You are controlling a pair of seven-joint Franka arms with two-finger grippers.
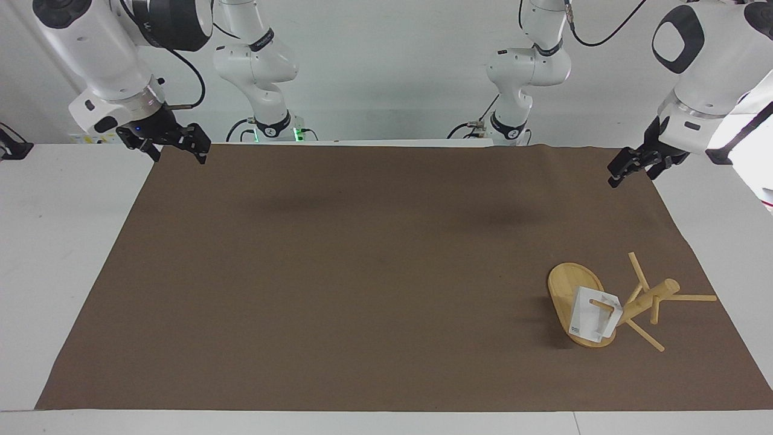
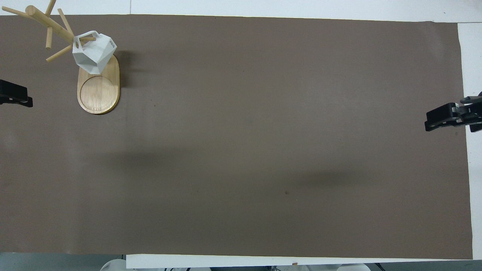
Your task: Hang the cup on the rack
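The bamboo rack (image 1: 649,297) (image 2: 98,90) stands on its oval base at the left arm's end of the table, on the part farthest from the robots. The white faceted cup (image 1: 595,317) (image 2: 94,51) hangs by its handle on a low peg, over the base, and nothing touches it. My left gripper (image 1: 631,172) (image 2: 15,98) hangs open and empty in the air over the mat's edge at its own end, well away from the rack. Over the middle of the mat's edge at the right arm's end, my right gripper (image 1: 175,154) (image 2: 438,120) waits open and empty.
A brown mat (image 1: 362,272) covers most of the white table (image 1: 60,241). Several bare pegs (image 1: 691,297) stick out from the rack's post. Two more arm bases (image 1: 272,124) stand along the robots' edge of the table.
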